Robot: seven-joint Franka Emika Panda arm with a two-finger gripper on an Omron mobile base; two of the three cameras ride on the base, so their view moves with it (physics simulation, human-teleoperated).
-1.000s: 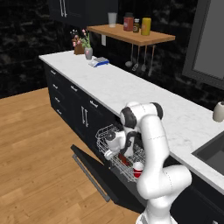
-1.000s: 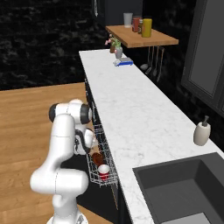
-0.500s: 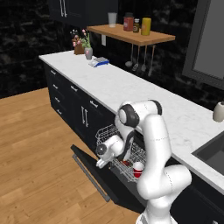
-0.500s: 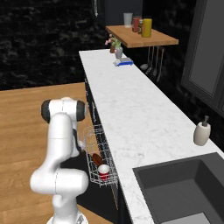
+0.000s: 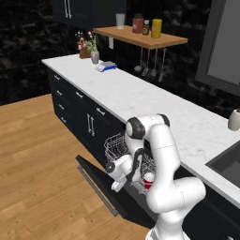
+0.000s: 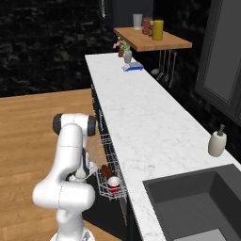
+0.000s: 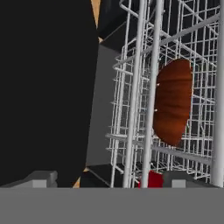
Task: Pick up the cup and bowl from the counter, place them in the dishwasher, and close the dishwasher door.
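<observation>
The dishwasher door [image 5: 92, 174] hangs open and low, its grey bar handle [image 5: 97, 190] along the outer edge. The white wire rack [image 5: 118, 145] is pulled out over it. In the rack lies the brown bowl [image 6: 106, 170], on edge behind the wires in the hand view [image 7: 173, 103]. Beside the bowl sits the red cup [image 6: 113, 184], also visible past my arm [image 5: 148, 180]. My gripper [image 5: 116, 183] is open and empty, low beside the rack's outer side, over the door [image 7: 43, 87]. The marble counter [image 5: 140, 98] runs above.
Dark drawer cabinets [image 5: 75, 103] flank the dishwasher on the left. Wooden floor [image 5: 37, 164] spreads in front of the door. A soap dispenser [image 6: 216, 143] stands near the sink [image 6: 197, 202]. Farther along are a flower pot [image 5: 86, 47] and a wooden shelf [image 5: 140, 37] with jars.
My hand has left the inside of the rack and dropped down and outward toward the door. The bowl and cup stay in the rack.
</observation>
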